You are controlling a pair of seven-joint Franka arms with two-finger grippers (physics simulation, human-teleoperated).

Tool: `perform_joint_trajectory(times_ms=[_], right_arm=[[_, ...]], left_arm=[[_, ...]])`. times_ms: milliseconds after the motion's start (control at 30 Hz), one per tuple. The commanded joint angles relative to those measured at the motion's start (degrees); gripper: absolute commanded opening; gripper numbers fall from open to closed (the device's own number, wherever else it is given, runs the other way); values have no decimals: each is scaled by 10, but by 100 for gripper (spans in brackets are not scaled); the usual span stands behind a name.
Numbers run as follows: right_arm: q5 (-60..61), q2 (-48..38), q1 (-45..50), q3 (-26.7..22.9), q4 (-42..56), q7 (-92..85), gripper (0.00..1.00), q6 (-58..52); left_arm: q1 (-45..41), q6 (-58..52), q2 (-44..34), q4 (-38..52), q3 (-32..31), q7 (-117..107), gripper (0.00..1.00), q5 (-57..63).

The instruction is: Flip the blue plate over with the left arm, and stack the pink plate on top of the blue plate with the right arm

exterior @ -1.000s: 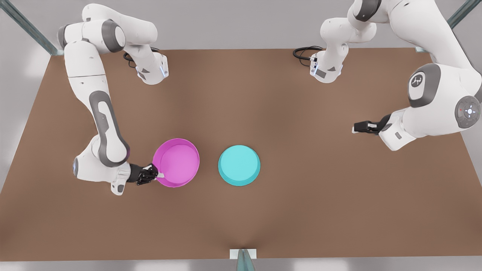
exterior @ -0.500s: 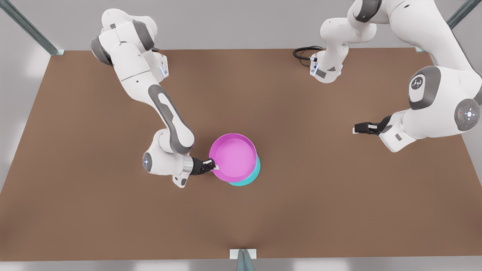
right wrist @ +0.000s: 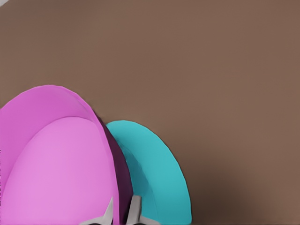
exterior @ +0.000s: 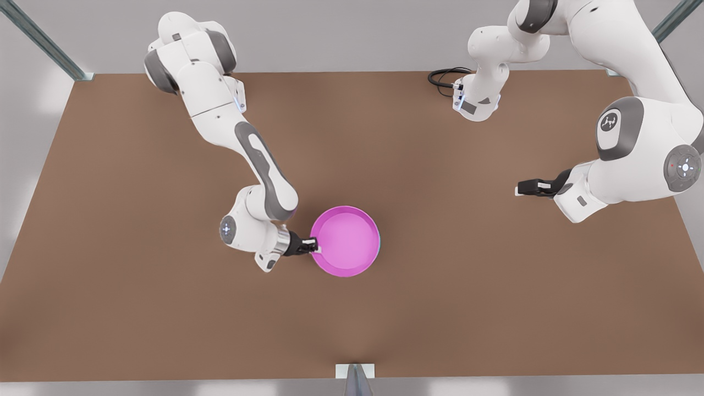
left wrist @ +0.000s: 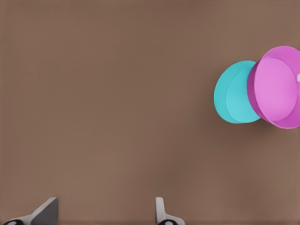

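Mid-surface (exterior: 165, 330): pink plate (exterior: 345, 240) over blue plate (left wrist: 232, 92), rim pinched by right gripper (exterior: 314, 246) jaws. Left gripper (exterior: 521, 188) well apart at front view's right, jaws spread, waiting.

A simulated robot test cell: a bare brown tabletop (exterior: 418, 308) with two white arms bolted at its far edge, grey metal frame struts (exterior: 41, 39) at the corners, and blank grey walls.

Two glossy white jointed arms (exterior: 220, 115) with grey joint bands, black two-finger grippers (exterior: 314, 246), black base cables (exterior: 443, 77)
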Motion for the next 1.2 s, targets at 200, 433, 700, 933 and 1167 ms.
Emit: perform_joint_trajectory(times_ms=[200,433,700,933,1167], right_arm=[[-5,-3,14,-9,-12,97,21,20],[-5,-18,20,-8,-38,89,100,37],[-110,-126,-37,-148,-42,73,100,-176],[-501,-237,-188,-147,300,25,100,-727],[-548,-355,-261,-23,140,78,100,-643]], left_arm=[[0,0,3,0,0,-2,100,0],[1,3,3,0,0,-2,100,0],[0,4,6,1,0,-1,100,0],[-1,0,5,1,-1,9,100,46],[-2,0,5,1,-2,6,100,46]])
